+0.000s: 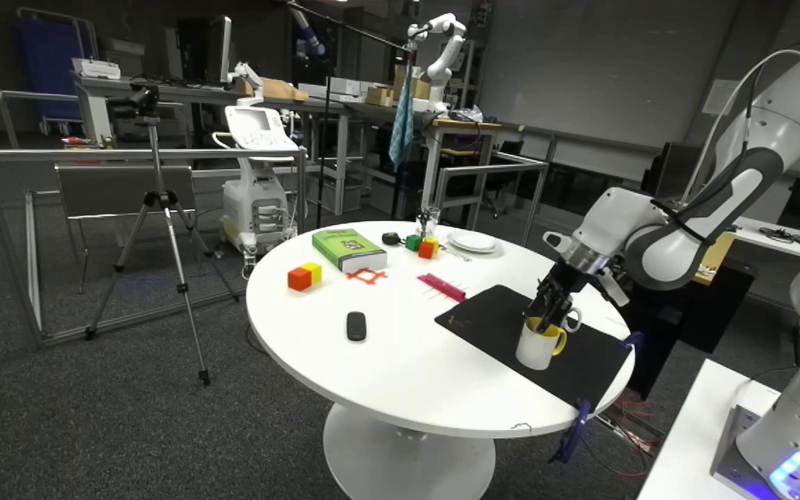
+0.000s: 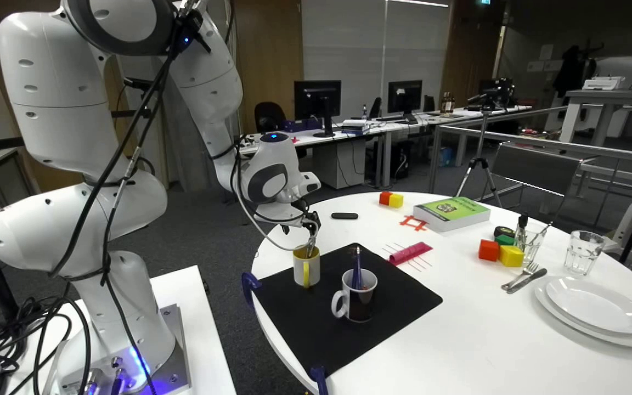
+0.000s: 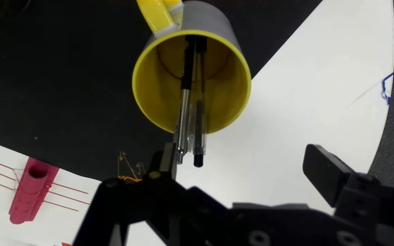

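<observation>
Nearest in the wrist view, the gripper [image 3: 241, 155] is seen with its jaws spread wide, nothing being gripped between them. Just past one fingertip, two pens are made out, a black-and-silver pen [image 3: 184, 106] and a clear pen [image 3: 199, 116]; whether either is touched by the finger cannot be told. Both are leaned inside a white mug [image 3: 222, 85] with a yellow interior and a yellow handle, their ends left jutting over the rim. The mug is stood upright on a black mat [image 3: 80, 85], with the gripper held just above it. On the same mat, in an exterior view, a dark-and-white mug [image 2: 361, 307] is shown, a blue pen [image 2: 356, 274] being stood in it.

Beside the mat, a pink tube [image 2: 410, 253] crossed by thin sticks is laid on the round white table [image 2: 475, 340]. Farther off, a red block [image 1: 298, 279] is set against a yellow block [image 1: 312, 272], and near them a thick green book [image 1: 349, 251] is laid flat. White plates [image 1: 471, 241] are stacked toward another side. Beyond the table, a tripod [image 1: 164, 199] is stood on the floor.
</observation>
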Controlling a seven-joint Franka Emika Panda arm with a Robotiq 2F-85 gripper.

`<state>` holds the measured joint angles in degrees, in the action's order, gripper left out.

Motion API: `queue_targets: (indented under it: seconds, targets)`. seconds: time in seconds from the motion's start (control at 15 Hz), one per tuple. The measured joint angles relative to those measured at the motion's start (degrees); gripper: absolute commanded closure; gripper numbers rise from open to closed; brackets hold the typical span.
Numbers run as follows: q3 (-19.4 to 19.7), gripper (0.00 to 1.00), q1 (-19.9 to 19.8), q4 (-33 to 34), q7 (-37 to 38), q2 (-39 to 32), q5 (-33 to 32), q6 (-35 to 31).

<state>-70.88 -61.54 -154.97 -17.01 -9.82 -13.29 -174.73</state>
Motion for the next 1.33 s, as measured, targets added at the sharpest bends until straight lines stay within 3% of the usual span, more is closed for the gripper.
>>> queue_targets:
  seconds: [1.33]
  targets:
    - [-0.19,0.00,0.76,1.58,-2.01,-2.66,0.00,1.49]
